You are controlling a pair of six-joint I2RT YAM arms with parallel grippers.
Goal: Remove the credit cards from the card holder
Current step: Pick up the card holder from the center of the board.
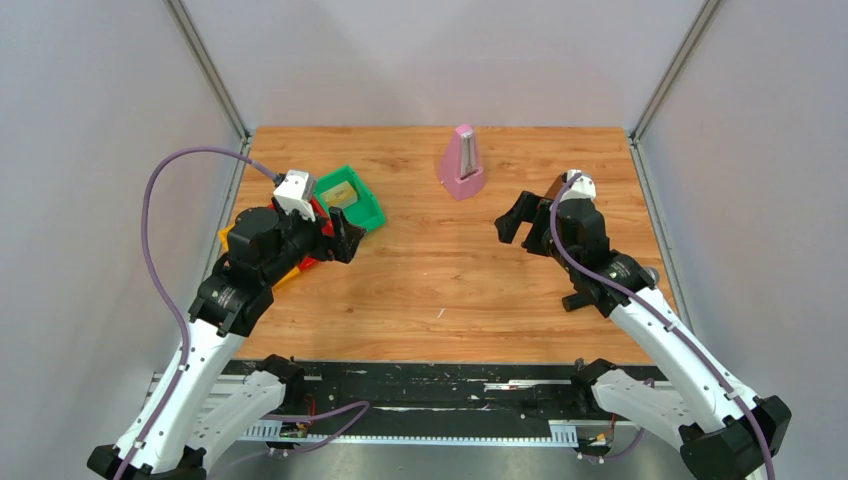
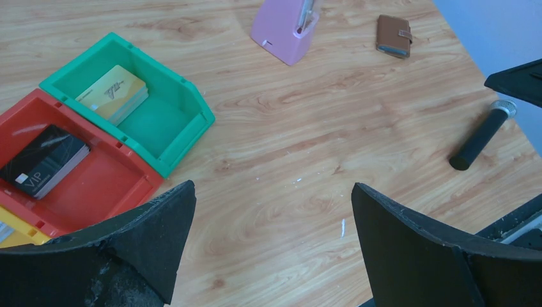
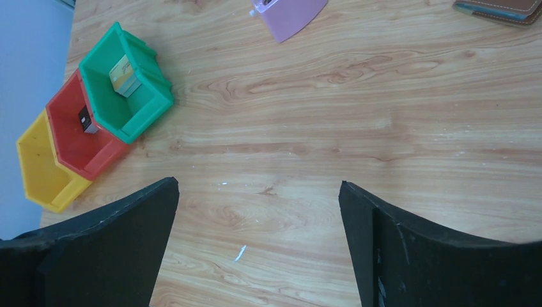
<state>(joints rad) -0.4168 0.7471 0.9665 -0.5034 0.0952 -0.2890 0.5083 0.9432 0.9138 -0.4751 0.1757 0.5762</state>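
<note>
The card holder (image 2: pixel 393 35) lies closed on the table, brown side up with its clasp tab, near the far right. It shows at the top right edge of the right wrist view (image 3: pixel 498 9) and partly behind the right wrist in the top view (image 1: pixel 553 185). A stack of gold-tan credit cards (image 2: pixel 115 93) lies in the green tray (image 2: pixel 172 137). A stack of dark cards (image 2: pixel 45 160) lies in the red tray (image 2: pixel 108 192). My left gripper (image 2: pixel 273 185) is open and empty beside the trays. My right gripper (image 3: pixel 259 182) is open and empty over bare table, near the card holder.
A pink metronome (image 1: pixel 462 162) stands at the back middle. A yellow tray (image 3: pixel 45 163) sits next to the red one. A black cylinder with a silver tip (image 2: pixel 482 134) lies on the table by the right arm. Grey walls enclose the table.
</note>
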